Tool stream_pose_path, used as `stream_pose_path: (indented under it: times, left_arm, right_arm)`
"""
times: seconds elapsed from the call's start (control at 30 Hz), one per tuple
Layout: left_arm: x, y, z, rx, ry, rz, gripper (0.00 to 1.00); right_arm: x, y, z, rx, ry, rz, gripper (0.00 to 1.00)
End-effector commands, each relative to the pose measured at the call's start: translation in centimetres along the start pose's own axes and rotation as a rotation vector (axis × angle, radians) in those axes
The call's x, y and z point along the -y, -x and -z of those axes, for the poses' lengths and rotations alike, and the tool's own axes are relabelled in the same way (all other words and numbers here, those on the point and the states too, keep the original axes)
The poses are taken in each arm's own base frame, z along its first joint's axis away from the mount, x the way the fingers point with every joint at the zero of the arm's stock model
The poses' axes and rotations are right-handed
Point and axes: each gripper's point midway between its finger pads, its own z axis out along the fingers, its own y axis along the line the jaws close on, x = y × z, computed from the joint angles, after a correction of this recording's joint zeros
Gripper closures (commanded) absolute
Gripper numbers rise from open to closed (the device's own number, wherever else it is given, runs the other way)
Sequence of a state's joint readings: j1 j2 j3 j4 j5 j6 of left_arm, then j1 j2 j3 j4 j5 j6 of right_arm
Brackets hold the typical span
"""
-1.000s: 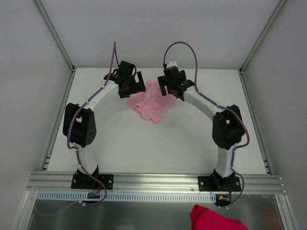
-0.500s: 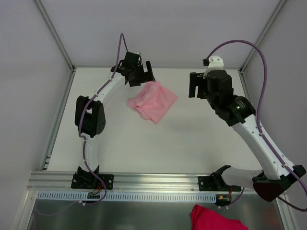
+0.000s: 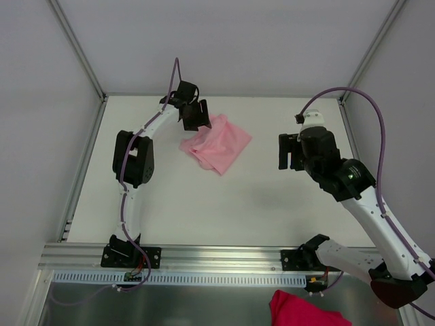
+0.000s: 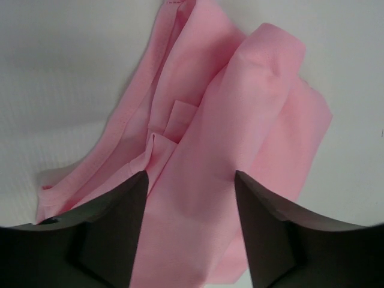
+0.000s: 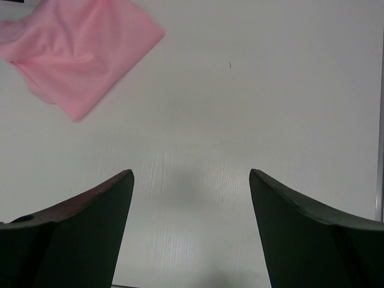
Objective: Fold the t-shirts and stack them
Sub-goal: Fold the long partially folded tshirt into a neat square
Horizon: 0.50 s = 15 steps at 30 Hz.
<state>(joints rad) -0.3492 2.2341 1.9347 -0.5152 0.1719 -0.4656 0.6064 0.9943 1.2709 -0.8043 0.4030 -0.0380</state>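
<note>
Left gripper (image 3: 194, 118), jaws half-open over the t-shirt (image 3: 221, 144) at top centre, should imo pinch one hem layer only; right gripper (image 3: 289, 151), wide open mid-right, needs the opposite corner.

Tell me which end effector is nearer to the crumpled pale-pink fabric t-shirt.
Left. The left end effector hovers over the far left corner of the pale-pink fabric t-shirt; the right end effector is apart from it, off to its right above the white table.

- A robot lab test cell: plain white wall panels (image 3: 224, 41) stand beyond the fingers (image 3: 197, 119).
- Aluminium frame rail (image 3: 224, 257) edges the white tabletop (image 3: 224, 210) beneath them.
</note>
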Motion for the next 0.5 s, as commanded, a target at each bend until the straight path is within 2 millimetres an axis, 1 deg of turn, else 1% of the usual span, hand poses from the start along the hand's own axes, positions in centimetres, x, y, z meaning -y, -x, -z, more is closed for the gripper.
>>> stream_pose_path:
  times: [0.0, 0.03, 0.13, 0.27, 0.3, 0.4, 0.43, 0.47]
  left_arm:
    - [0.2, 0.9, 0.9, 0.018, -0.003, -0.033, 0.43]
    - [0.1, 0.7, 0.8, 0.013, -0.002, -0.035, 0.43]
    - [0.1, 0.3, 0.5, -0.004, -0.009, -0.037, 0.31]
    - [0.1, -0.4, 0.3, -0.03, -0.023, -0.027, 0.28]
    - [0.1, -0.9, 0.2, -0.041, -0.027, -0.025, 0.27]
    - [0.8, -1.3, 0.2, -0.053, -0.069, -0.017, 0.27]
    - [1.2, -1.5, 0.3, -0.062, -0.097, -0.015, 0.27]
    - [1.5, -1.7, 0.4, -0.07, -0.115, -0.013, 0.24]
  right_arm:
    - [-0.2, -0.3, 0.7, 0.005, 0.023, -0.021, 0.18]
    - [-0.3, -0.3, 0.7, 0.003, 0.029, -0.022, 0.18]
    - [-0.3, 0.1, 1.0, 0.015, 0.033, -0.019, 0.18]
    - [-0.1, 0.4, 1.2, 0.022, 0.031, 0.001, 0.18]
    - [-0.1, 0.4, 1.2, 0.021, 0.033, 0.003, 0.18]
    - [-0.3, 0.2, 1.0, 0.014, 0.04, 0.011, 0.18]
    - [-0.5, 0.1, 0.8, 0.006, 0.048, 0.012, 0.18]
    - [-0.7, 0.1, 0.7, 0.009, 0.055, 0.011, 0.18]
